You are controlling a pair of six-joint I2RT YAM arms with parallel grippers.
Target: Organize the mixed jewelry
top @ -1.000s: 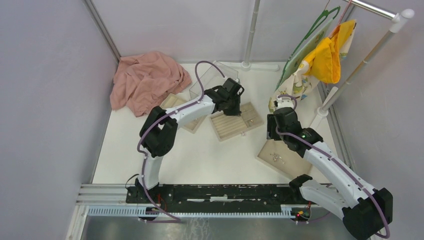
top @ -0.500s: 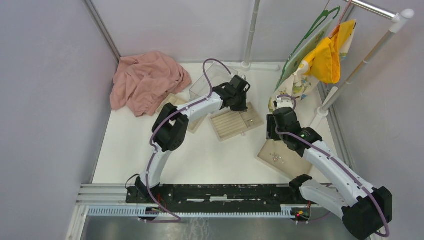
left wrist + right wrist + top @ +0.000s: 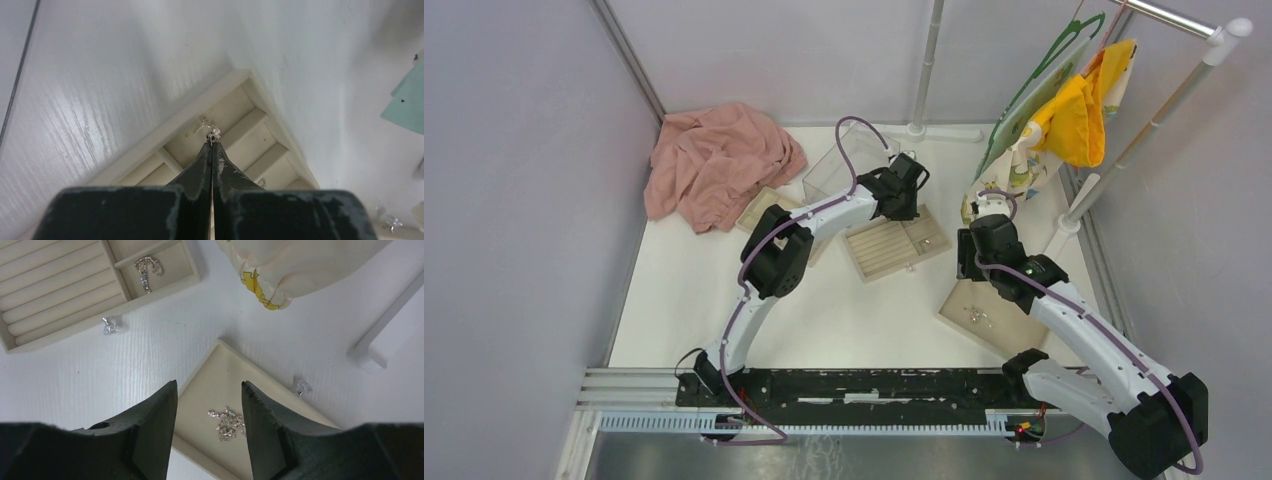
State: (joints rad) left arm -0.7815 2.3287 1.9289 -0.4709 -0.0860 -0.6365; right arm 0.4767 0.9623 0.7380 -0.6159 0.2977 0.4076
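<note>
One jewelry piece [image 3: 212, 134] is pinched in left gripper [image 3: 211, 143].

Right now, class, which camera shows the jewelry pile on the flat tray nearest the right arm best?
The right wrist view: the jewelry pile lies close, framed by the open right gripper. Top external shows it only as specks; left wrist misses it.

The white table [image 3: 854, 310] carries a pink cloth [image 3: 714, 160], a clear box [image 3: 834, 165], beige trays [image 3: 876, 250] and stray silver bits [image 3: 110, 326].
</note>
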